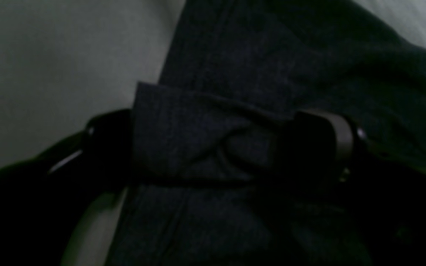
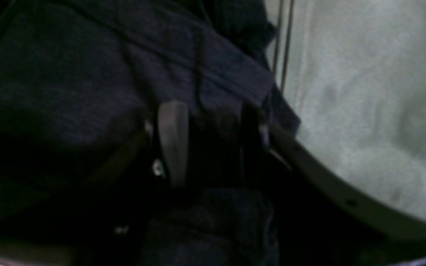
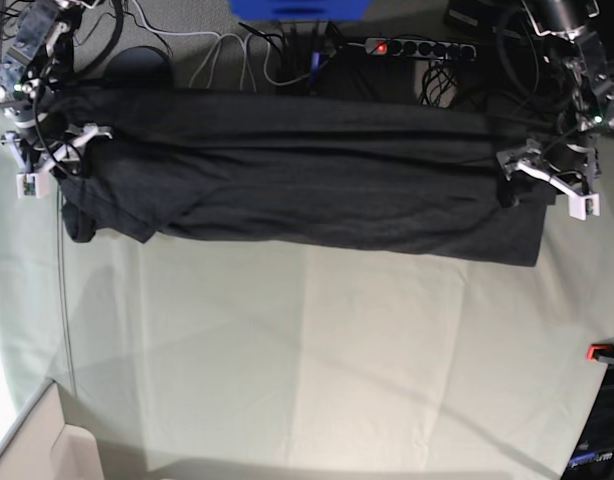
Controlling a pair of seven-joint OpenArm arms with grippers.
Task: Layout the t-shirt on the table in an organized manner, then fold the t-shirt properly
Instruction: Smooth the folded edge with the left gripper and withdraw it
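The charcoal t-shirt lies stretched in a long band across the far part of the table, bunched at its left end. At the band's right end sits my left gripper. In the left wrist view this gripper stands open, its fingers wide apart with a loose fold of the t-shirt between them. My right gripper is at the left end. In the right wrist view it stands part open, fingers apart, and the tips show uncovered in front of the t-shirt.
Behind the table's far edge are a power strip, loose cables and a blue box. A red clamp sits on the right edge. A pale box corner shows at the bottom left.
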